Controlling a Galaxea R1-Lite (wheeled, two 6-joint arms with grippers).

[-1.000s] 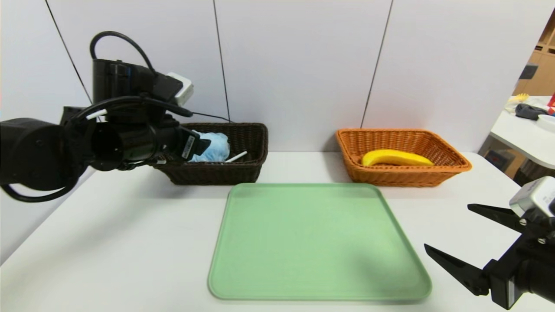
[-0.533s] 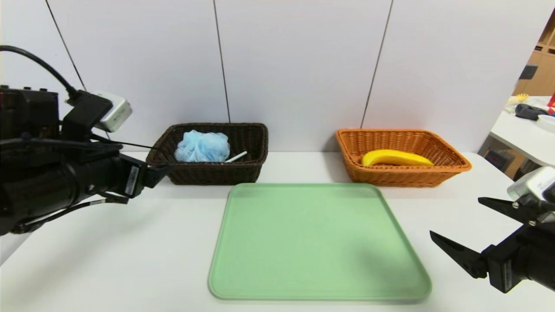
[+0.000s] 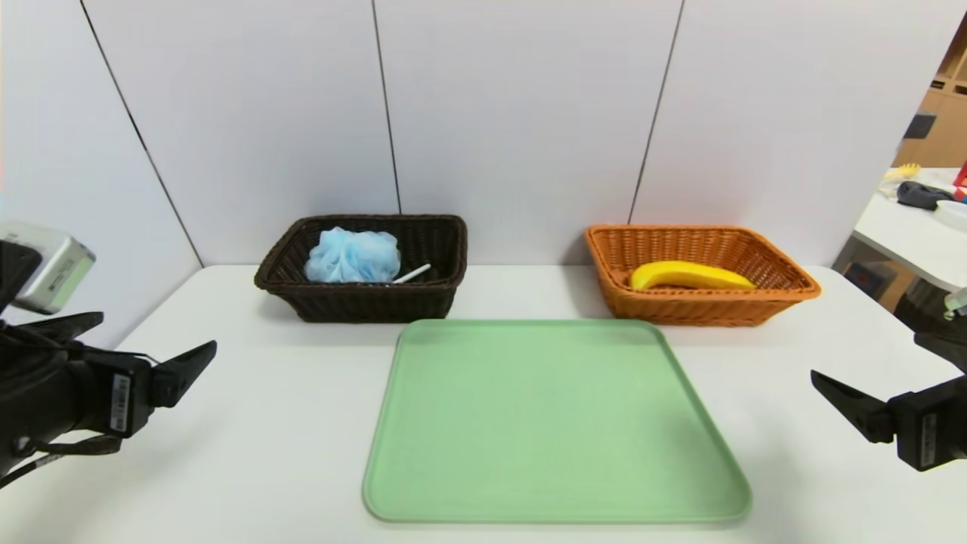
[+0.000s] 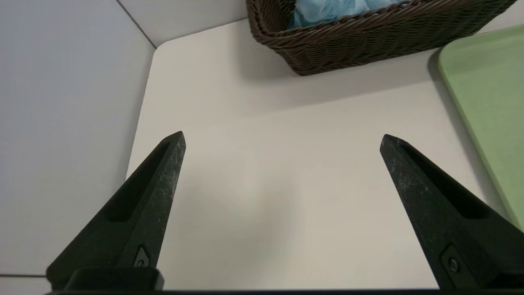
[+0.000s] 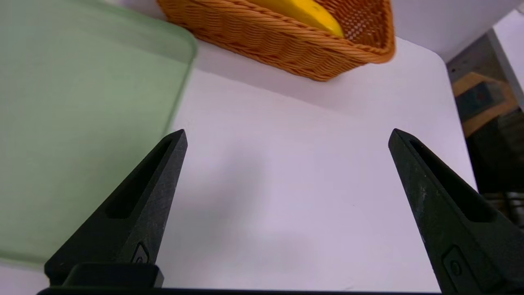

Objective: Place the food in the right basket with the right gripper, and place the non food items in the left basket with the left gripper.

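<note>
— Where's the banana [image 3: 691, 275]?
— I see it lying in the orange basket [image 3: 786, 291], long way left to right.
— Grippers?
— My left gripper [image 4: 282, 139] and right gripper [image 5: 286, 137] are spread wide, holding nothing.

L gripper [image 3: 143, 344] low at table's [image 3: 249, 423] L edge, fingers spread, empty | R gripper [image 3: 891, 370] at R edge (partly out of frame), spread, empty | dark basket [image 3: 363, 302]: blue pouf [image 3: 353, 255] + pen [image 3: 412, 273] inside | orange basket [image 3: 702, 306]: banana [image 3: 691, 275] inside | green tray [image 3: 555, 423] centre, nr front.
</note>
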